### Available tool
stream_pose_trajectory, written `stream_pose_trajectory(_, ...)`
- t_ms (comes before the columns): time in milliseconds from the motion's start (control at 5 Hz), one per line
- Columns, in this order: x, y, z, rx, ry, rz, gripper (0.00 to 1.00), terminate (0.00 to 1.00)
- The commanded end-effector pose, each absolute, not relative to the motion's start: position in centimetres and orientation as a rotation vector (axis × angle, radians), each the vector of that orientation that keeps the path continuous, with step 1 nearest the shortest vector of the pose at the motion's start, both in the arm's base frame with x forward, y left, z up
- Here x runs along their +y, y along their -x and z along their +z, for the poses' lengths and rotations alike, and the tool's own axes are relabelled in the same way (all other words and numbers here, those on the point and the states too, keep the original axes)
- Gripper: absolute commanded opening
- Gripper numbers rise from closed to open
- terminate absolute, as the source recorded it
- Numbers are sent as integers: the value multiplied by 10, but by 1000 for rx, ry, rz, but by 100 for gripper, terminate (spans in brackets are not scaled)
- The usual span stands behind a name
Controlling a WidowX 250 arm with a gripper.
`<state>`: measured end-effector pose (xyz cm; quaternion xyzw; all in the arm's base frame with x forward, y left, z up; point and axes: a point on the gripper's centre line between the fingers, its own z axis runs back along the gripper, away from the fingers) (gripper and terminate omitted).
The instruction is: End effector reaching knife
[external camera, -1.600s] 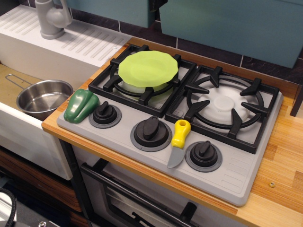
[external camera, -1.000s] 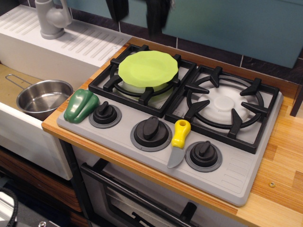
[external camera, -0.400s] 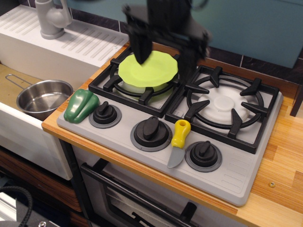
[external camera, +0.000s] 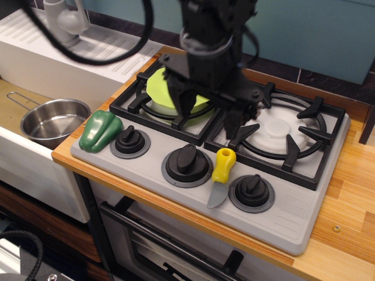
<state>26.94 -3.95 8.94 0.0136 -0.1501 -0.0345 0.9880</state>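
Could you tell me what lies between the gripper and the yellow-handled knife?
Nothing: the observation.image view shows only bare stove grate between the open gripper and the knife.

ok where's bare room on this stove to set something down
Free: the right burner, and the grey panel's front right corner, right of the last knob. Crowded: the knob row, with pepper and knife, and the left burner under the plate and gripper.

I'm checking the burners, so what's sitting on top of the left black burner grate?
A lime-green round plate lies on the left black burner grate. The black robot gripper, jaws open, hangs in front and hides the plate's right part, so anything there cannot be seen.
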Motion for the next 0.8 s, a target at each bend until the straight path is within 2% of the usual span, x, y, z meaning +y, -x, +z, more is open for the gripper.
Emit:
stream_pose_trajectory(0,-39,-270,75,-407,-14,-88,100,0)
stream_pose_trajectory(200,-38,-272,66,-433,-22,-101,100,0)
stream_pose_trajectory(600,-39,-294,55,-473,-48,-116,100,0)
